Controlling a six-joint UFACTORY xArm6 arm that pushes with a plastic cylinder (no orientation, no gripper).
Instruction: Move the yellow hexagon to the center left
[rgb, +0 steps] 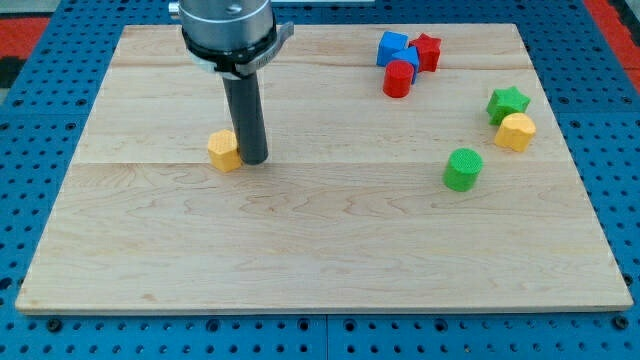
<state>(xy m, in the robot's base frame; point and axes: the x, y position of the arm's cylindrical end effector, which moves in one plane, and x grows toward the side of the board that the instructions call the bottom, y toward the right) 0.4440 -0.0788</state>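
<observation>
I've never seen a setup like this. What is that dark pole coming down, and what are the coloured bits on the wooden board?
That is a robot arm ending in a plain rod; it has no hand, so nothing is held. My tip only slides over the wooden board and pushes blocks. The one camera looks down at the board from its front edge. My tip stands right beside the yellow hexagon, on the view's right of it. Toward the view's top right sit a blue block, red star and red cylinder. Lower right are a green star, another yellow block and a green cylinder.
</observation>
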